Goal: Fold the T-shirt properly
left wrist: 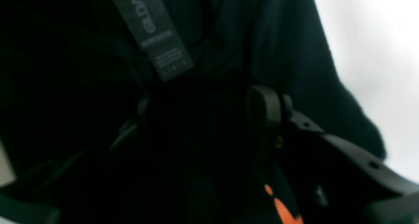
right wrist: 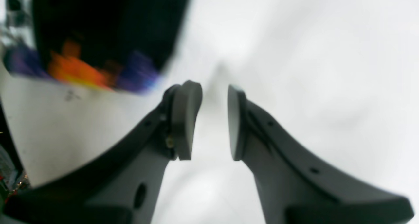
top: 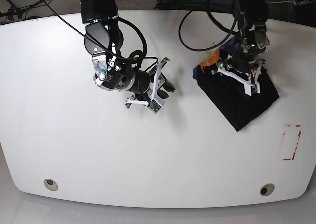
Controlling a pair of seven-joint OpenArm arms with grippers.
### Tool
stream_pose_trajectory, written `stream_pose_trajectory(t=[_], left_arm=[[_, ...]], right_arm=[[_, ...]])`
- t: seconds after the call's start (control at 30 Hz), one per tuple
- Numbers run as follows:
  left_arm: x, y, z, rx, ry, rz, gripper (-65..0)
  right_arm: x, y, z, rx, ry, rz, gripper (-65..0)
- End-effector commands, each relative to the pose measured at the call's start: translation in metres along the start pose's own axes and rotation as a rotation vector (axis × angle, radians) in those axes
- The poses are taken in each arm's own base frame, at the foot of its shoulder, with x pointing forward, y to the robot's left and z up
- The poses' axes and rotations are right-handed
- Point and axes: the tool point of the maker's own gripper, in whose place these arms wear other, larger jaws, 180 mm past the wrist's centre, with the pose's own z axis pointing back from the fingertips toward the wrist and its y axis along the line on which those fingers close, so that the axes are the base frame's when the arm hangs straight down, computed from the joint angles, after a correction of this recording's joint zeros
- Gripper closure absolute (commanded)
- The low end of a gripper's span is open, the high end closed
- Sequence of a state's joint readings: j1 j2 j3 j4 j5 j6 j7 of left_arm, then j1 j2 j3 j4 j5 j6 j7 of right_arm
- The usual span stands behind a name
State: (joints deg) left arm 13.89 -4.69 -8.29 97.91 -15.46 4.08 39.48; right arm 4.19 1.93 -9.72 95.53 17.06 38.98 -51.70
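Across the white table (top: 74, 150), at about two o'clock in the base view: the T-shirt (top: 244, 105), bunched into a dark slab, orange-and-purple print peeking out only at its far edge, most of the print hidden. Over it, the left gripper (top: 242, 80), fingers (left wrist: 263, 116) sunk in black cloth in the wrist view, one pad lost in shadow; clamped on the fabric or merely pressing, cannot tell. Grey neck label (left wrist: 154, 31) legible, cut off at eleven o'clock. Near centre, at eleven o'clock, the right gripper (right wrist: 214, 119), tips slightly apart, holding nothing, clear of the cloth. Shirt smeared by blur there.
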Motion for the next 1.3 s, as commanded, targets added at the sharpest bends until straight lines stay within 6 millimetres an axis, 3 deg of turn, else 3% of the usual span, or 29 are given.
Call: stream_pose_trajectory(t=[0.0, 0.17, 0.3, 0.4, 0.53, 0.97, 1.17, 1.27], left_arm=[[-0.01, 0.024, 0.001, 0.024, 0.074, -0.119, -34.4], [-0.011, 0.052, 0.002, -0.033, 0.138, -0.356, -34.4], [-0.015, 0.091, 0.0, -0.027, 0.224, -0.489, -34.4], [-0.003, 0.114, -0.004, -0.026, 0.256, -0.556, -34.2], [-0.011, 0.151, -0.002, -0.035, 0.356, -0.626, -34.0], [0.022, 0.213, 0.017, 0.027, 0.395, -0.69, -33.9], [0.011, 0.273, 0.034, 0.095, 0.458, -0.632, -34.2], [0.008, 0.284, 0.04, 0.078, 0.475, -0.63, -33.9]], right_arm=[[0.022, 0.0, 0.003, 0.005, -0.066, 0.017, -16.0], [0.024, -0.005, 0.008, -0.015, -0.079, 0.011, -16.0], [0.025, -0.006, 0.011, -0.021, -0.082, 0.017, -16.0], [0.024, -0.009, 0.013, -0.028, -0.078, 0.025, -16.0], [0.025, -0.009, 0.016, -0.033, -0.083, 0.034, -16.0], [0.026, -0.009, 0.017, -0.036, -0.086, 0.039, -16.0], [0.023, -0.007, 0.016, -0.032, -0.08, 0.032, -16.0], [0.021, -0.007, 0.016, -0.031, -0.077, 0.031, -16.0]])
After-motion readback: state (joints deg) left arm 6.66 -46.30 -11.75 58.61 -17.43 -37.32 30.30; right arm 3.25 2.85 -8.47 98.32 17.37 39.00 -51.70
